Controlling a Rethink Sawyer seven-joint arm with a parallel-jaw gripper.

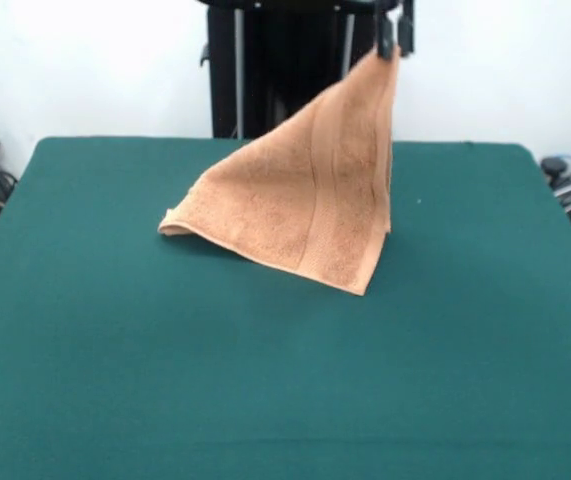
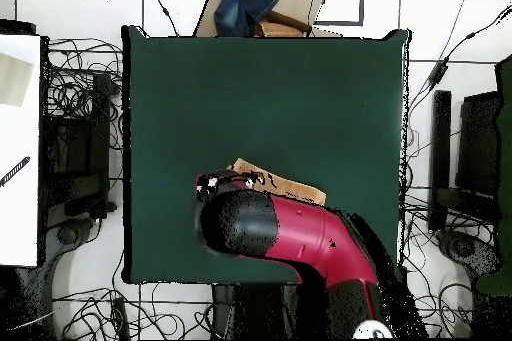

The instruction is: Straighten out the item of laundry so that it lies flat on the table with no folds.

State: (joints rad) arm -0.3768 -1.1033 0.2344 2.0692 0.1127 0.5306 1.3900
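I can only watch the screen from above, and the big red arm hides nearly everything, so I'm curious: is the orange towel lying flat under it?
Observer: No. From the front, the towel is held up by one corner and hangs like a tent.
Visitor: What is holding it up?
Observer: The gripper is shut on that top corner.
Visitor: Is the towel off the table altogether?
Observer: No. Its lower edge rests on the green table, spread out wide below the raised corner.
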